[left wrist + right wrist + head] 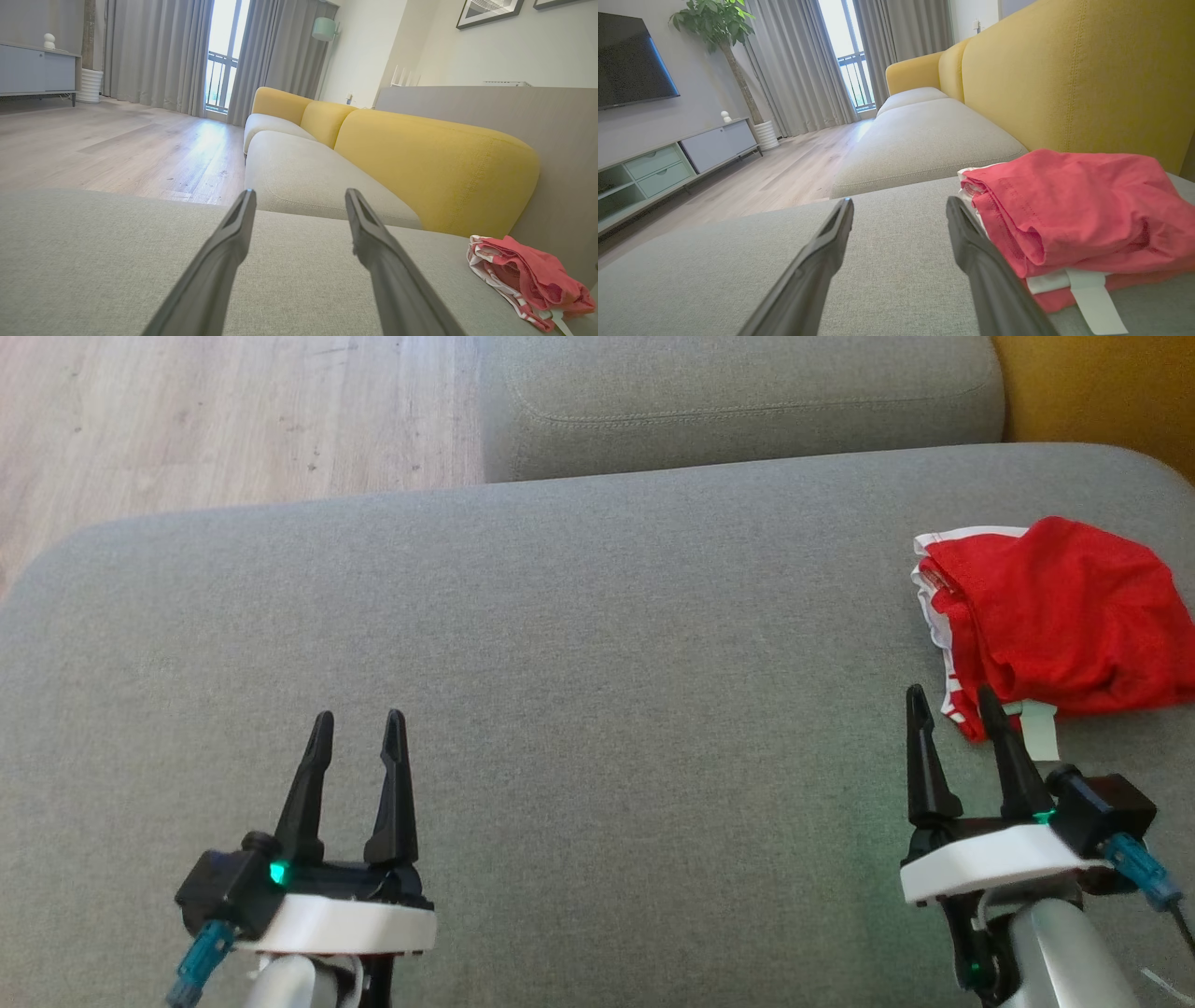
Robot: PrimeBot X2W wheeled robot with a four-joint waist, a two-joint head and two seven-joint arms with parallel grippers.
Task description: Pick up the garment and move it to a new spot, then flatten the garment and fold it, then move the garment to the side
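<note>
The folded red garment (1055,616), trimmed in white, lies on the grey seat cushion (597,663) just ahead and to the right of the right gripper (950,695). That gripper's right finger seems to reach the cloth's near corner, though contact is hard to judge. This gripper is open and empty. The left gripper (359,719), well apart from the garment, is likewise open, holding nothing. A white label (1097,298) sticks out from the garment's near edge beside the right gripper; its writing cannot be read. Open cushion stretches between and ahead of both grippers to the far edge, with a second cushion (738,401) and wooden floor (187,420) beyond. A yellow backrest (1064,70) rises beyond the garment.
</note>
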